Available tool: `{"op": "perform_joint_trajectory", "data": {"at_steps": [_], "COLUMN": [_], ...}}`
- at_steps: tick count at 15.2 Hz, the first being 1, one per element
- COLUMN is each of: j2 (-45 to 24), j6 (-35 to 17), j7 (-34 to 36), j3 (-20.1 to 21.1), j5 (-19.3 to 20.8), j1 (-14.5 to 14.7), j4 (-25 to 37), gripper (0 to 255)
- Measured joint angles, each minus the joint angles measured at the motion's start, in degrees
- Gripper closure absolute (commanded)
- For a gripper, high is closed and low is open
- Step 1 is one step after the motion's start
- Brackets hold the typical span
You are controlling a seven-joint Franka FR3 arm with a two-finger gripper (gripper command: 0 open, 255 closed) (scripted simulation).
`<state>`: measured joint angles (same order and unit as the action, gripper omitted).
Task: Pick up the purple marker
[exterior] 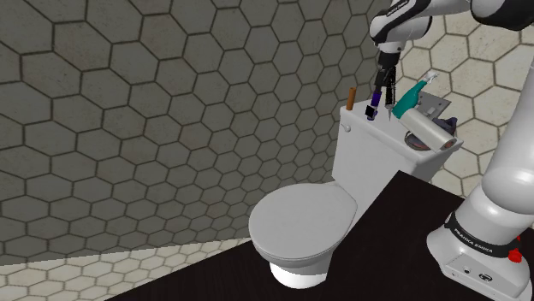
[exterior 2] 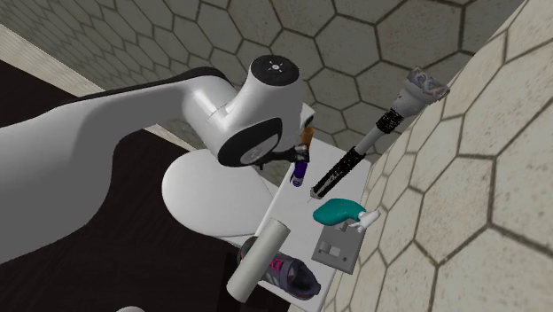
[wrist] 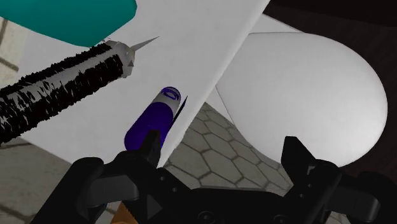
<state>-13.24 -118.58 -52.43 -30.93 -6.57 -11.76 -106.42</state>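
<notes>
purple marker (wrist: pixel 153 116) sits right at the front edge of the toilet tank lid (wrist: pixel 197 44), gripper (wrist: pixel 224 153) hanging close over it, fingers spread wide, gripping nothing

purple marker (wrist: pixel 151 119) | glossy, pale-ringed end | on white tank lid (wrist: pixel 191 51) — at its edge
</notes>
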Motion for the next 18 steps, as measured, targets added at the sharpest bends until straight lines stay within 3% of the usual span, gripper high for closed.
{"op": "perform_joint_trajectory", "data": {"at_steps": [6,13,14,18], "j2": [-13.28,-16.14,-16.34,-16.51], "j6": [1.4,-2.4,-2.59,-2.77], "j7": [-6.95,-8.13,-8.21,-8.3], "j3": [1.5,2.41,2.47,2.52], "j5": [-7.25,-8.93,-9.03,-9.15], "j1": [-6.48,-7.29,-7.37,-7.45], "j4": [12.98,11.73,11.72,11.76], "gripper": [0,0,255,255]}}
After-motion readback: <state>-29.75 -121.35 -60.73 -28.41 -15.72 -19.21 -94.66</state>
